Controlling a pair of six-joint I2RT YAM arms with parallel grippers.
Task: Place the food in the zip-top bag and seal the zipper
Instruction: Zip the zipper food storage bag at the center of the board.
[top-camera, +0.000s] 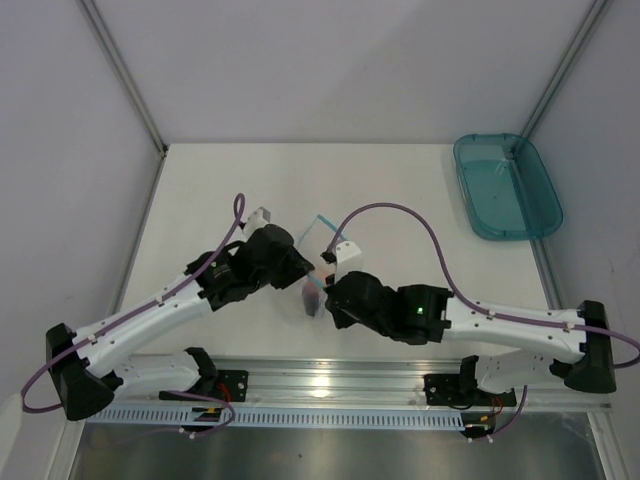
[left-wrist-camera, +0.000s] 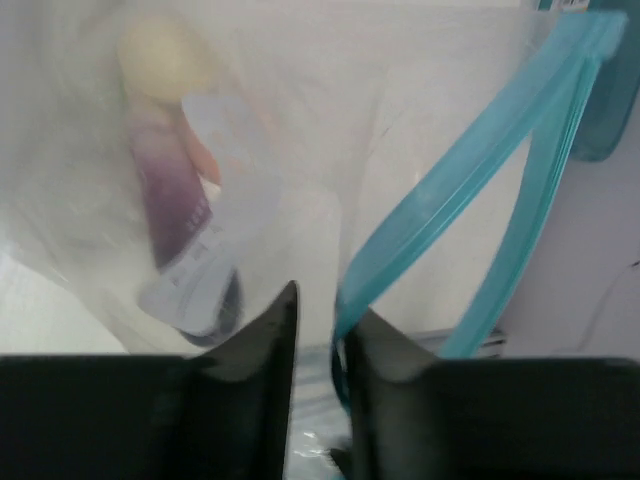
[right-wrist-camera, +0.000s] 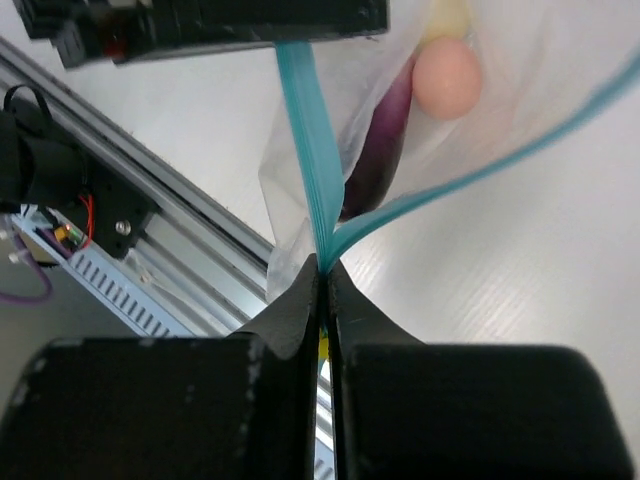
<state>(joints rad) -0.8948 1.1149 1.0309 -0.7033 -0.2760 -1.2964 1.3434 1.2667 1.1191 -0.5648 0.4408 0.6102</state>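
Note:
The clear zip-top bag (top-camera: 312, 262) hangs between my two grippers above the table's near middle. Its teal zipper (top-camera: 324, 224) gapes open in the left wrist view (left-wrist-camera: 460, 180). Inside the bag lie the food pieces: a dark purple one (left-wrist-camera: 168, 215), a cream one (left-wrist-camera: 165, 55) and a peach one (right-wrist-camera: 447, 78). My left gripper (left-wrist-camera: 318, 300) is slightly open at the bag's mouth edge, with film and zipper strip between its fingers. My right gripper (right-wrist-camera: 322, 265) is shut on the zipper (right-wrist-camera: 305, 130) where its two strips meet.
A teal plastic tray (top-camera: 505, 185) stands at the back right of the table. The aluminium rail (top-camera: 320, 385) with the arm bases runs along the near edge. A white label (left-wrist-camera: 200, 270) sits on the bag's wall.

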